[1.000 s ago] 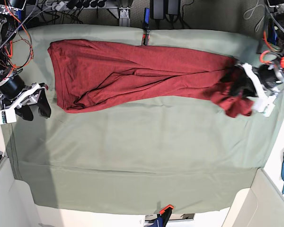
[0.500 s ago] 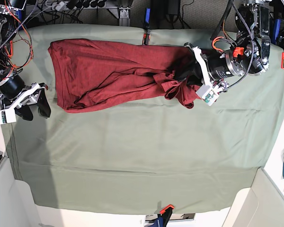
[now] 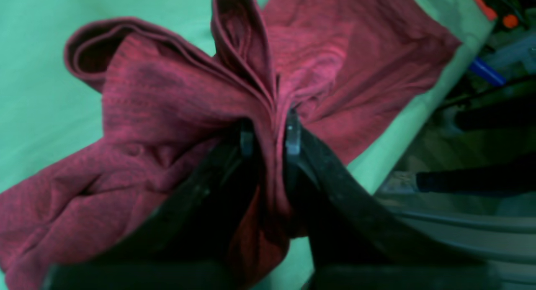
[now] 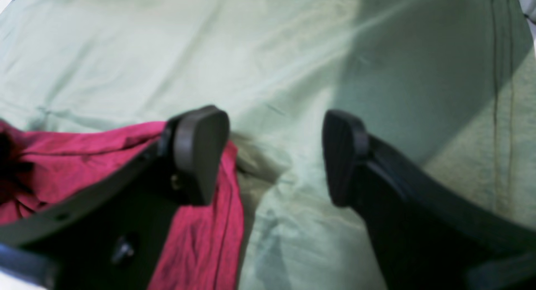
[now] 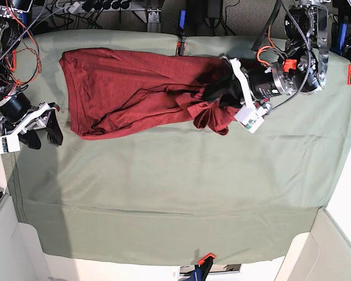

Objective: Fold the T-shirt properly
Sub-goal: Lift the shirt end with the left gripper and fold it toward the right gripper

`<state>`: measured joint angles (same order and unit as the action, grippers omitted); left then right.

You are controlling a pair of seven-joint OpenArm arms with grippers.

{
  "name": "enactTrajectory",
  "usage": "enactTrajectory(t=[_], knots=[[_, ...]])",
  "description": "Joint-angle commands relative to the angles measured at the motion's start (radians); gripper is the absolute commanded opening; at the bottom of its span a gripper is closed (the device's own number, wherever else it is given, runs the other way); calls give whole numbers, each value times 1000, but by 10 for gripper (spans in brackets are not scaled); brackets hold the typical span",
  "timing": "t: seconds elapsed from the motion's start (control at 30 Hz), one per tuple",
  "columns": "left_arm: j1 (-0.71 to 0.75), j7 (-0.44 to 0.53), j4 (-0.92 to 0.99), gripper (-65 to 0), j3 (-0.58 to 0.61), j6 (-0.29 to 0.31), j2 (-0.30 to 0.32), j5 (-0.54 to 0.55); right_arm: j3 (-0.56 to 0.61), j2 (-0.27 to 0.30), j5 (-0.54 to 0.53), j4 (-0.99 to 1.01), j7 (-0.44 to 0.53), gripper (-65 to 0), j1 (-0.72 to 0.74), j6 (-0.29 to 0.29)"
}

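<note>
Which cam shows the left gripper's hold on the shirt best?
Left wrist view: the left gripper is shut on a bunched fold of the shirt, seen close up. The base view shows the gripper small, with fabric hiding the pinch. The right wrist view shows only a shirt edge.

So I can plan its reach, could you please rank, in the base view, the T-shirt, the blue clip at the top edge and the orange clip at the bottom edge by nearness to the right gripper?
1. T-shirt: nearest, its edge just beside the right gripper, toward the table's middle.
2. Blue clip: top edge, farther.
3. Orange clip: bottom edge, farthest.
</note>
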<state>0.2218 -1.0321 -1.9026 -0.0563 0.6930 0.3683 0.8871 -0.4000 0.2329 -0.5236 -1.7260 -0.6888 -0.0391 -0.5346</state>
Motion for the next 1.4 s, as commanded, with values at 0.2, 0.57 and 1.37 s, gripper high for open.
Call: enactTrajectory(t=[0.2,0.57,1.37], knots=[[-8,39,-14,-490,102,5,-45,-82,-6,13,-19,18,26,-266,13,0],[-8,61,-13,-306,103,5,-71,-28,-6,14,-90,27,-32,-266,13,-1],[-13,-49,-15,-650,-150,5,-81,94,-6,14,-79,27,-40,-266,8,0]])
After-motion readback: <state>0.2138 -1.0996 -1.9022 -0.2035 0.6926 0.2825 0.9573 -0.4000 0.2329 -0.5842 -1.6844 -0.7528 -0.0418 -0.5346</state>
